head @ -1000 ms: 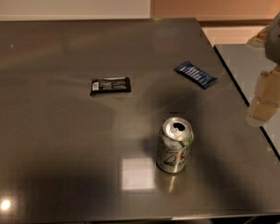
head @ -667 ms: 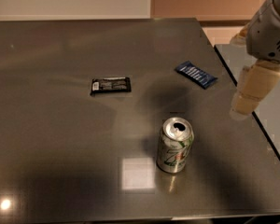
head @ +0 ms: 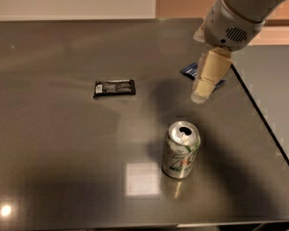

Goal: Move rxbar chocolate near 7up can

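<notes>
**Gripper swings in over the tabletop**

Since a second ago the robot's white arm has come leftward from beyond the right edge. Its beige gripper now hangs over the dark grey, glossy tabletop near that edge, pointing down and slightly left. Whether the gripper is spread or pressed together cannot be told from this angle. The other things lie where they lay before.

Nearest, the silver-and-green aluminium 7up can stands upright, right of centre. Its pull-tab top shows a dark opening, and what is inside cannot be seen. A pale square reflection lies on the tabletop just left of the can's base.

Farther back and to the left, the small, flat, black rectangular rxbar chocolate with white print lies flat. It is well apart from both the can and the gripper.

Farther still, a blue wrapper bar lies near the right edge, partly hidden behind the gripper, with only its ends showing.
</notes>
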